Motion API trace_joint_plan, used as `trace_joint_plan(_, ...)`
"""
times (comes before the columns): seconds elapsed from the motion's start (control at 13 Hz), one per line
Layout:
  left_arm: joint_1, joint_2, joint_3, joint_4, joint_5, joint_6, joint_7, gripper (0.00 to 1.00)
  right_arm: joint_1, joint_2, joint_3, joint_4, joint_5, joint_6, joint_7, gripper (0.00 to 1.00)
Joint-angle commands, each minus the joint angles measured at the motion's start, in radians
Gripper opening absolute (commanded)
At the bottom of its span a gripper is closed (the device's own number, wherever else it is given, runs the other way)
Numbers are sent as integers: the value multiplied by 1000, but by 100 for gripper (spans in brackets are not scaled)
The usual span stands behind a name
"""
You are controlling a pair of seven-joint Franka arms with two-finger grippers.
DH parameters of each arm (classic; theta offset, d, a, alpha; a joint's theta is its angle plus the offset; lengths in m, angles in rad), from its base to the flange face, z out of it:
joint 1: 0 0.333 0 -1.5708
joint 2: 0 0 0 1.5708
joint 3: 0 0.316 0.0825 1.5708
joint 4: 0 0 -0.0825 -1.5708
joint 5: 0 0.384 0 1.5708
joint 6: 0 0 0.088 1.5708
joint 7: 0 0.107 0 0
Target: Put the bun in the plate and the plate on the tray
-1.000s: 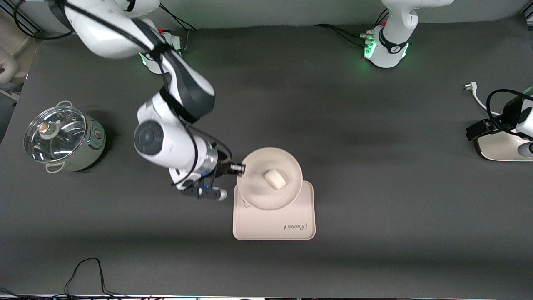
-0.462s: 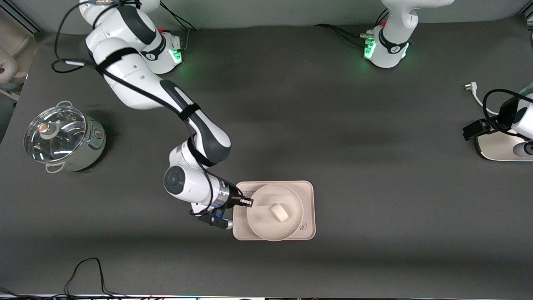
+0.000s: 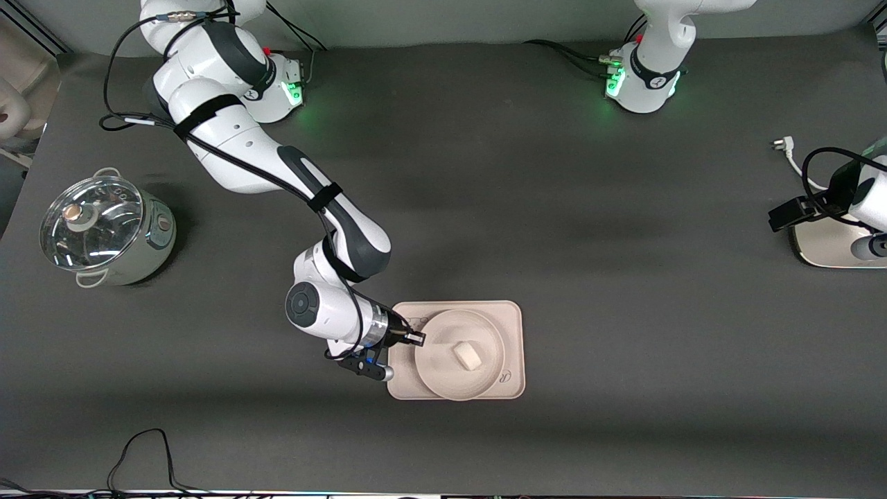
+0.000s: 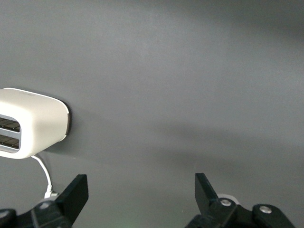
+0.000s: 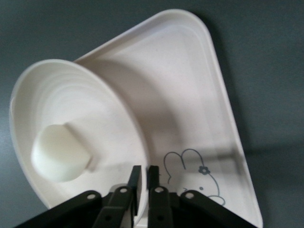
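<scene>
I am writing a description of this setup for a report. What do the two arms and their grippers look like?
Both arms are glossy white with dark grey joint sections. The right arm has black cables strapped along it with black bands, and a round dark cap at its wrist. Green lights glow at both bases. The right gripper has slim black fingers with silver screws. The left gripper has black, wedge-shaped fingers, also with silver screws.

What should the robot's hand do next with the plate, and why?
Probably open the right hand and let go. The plate with the bun on it already sits on the tray, and the fingers pinch its rim.
</scene>
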Motion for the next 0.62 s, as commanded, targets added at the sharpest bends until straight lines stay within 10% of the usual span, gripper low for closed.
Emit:
trace_joint_plan(0.0,-15,-11,13,5,9,-21,6,100,8,-43,-2,28,-1,-5,-18,100)
trace_joint_plan(0.54,-17,-13,-9,14,1,-16,-7,100,-86,-417,-62,-50,-42,-379,-153,100)
